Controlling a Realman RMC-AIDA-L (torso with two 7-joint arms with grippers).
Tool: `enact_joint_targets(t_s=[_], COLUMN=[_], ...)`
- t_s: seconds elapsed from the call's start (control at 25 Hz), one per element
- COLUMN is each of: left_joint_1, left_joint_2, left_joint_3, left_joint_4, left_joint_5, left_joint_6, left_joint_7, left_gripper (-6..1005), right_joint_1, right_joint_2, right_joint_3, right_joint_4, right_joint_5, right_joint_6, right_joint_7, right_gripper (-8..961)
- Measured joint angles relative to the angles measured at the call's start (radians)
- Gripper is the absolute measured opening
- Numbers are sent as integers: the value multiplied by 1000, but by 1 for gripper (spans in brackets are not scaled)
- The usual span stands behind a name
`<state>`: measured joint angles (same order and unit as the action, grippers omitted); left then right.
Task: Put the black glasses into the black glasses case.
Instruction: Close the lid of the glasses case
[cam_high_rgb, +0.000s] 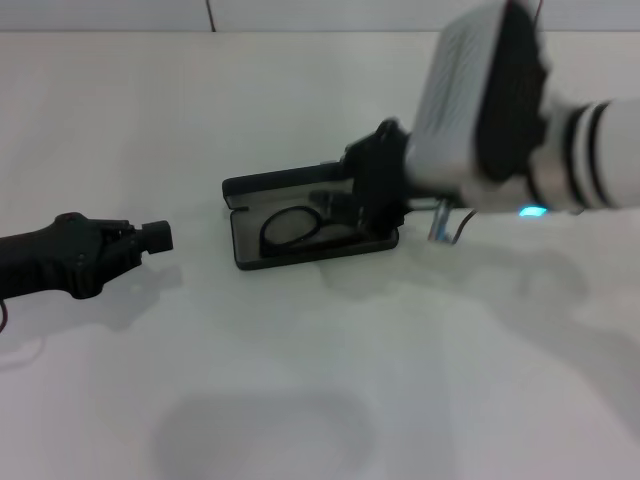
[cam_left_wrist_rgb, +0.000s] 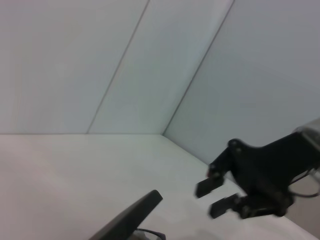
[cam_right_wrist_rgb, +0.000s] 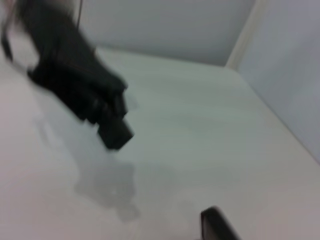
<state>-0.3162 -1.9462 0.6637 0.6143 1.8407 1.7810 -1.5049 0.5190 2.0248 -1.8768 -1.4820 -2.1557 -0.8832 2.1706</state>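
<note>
From the head view, you have the case (cam_high_rgb: 300, 225) lying open at mid-table, lid tipped back, and the glasses (cam_high_rgb: 292, 227) already lie inside its tray, one lens plainly visible. Your right gripper (cam_high_rgb: 372, 192) hangs over the case's right end, its arm reaching in from the right. So placement looks about done; I judge the next move is to lift clear, and then perhaps close the lid, without snagging the frame. Your left gripper (cam_high_rgb: 150, 237) is held above the table (cam_high_rgb: 320, 380), well left of the case, pointing toward it; you cannot tell its fingers' state here.

From the left wrist view, you see the right gripper (cam_left_wrist_rgb: 217, 196) from the side, its two fingers (cam_left_wrist_rgb: 209, 186) apart with nothing between them, so it is released. The lid's edge (cam_left_wrist_rgb: 132, 216) shows low in front.

From the right wrist view, you see the left gripper (cam_right_wrist_rgb: 107, 125) across the table, blurred, and one dark corner (cam_right_wrist_rgb: 215, 225), probably of the case.
</note>
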Motion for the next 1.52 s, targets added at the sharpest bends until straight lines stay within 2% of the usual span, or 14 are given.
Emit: enact_joint_targets(t_s=[0.2,0.28,0.44,0.64,0.84,0.96,1.12,1.36,1.52], left_joint_1=[-11,-15,-25,-39,-55,-63,-77,-101,-118], left_joint_2=[1,1,1,-3,-8,-9,-13,-24,-28], left_joint_3=[-4,-5,-15,-17,-16,-16,-11,-9,-11], left_joint_4=[1,1,1,1,-5,-6,-7,-8,-9], left_joint_5=[0,-1,-3,-2,-1,-1,6,27,31], left_joint_6=[0,0,0,-1,-9,-18,-38,-60,-62], left_joint_7=[2,3,3,4,5,6,8,20,-35], left_gripper=[21,21,21,21,22,22,22,23,23], right_joint_1=[-22,-44,-118,-174,-170,-169,-155,-75,-53], right_joint_2=[-2,-1,-2,-6,-11,-13,-7,4,5], right_joint_3=[201,277,445,652,851,876,867,866,872], right_joint_4=[18,42,148,368,694,848,1014,1224,1268], right_joint_5=[203,267,482,661,672,665,653,678,683], right_joint_6=[-201,-258,-356,-520,-690,-700,-651,-523,-517], right_joint_7=[-16,-45,-223,-490,-798,-1013,-1234,-1353,-1374], right_gripper=[266,304,379,473,616,673,729,785,812])
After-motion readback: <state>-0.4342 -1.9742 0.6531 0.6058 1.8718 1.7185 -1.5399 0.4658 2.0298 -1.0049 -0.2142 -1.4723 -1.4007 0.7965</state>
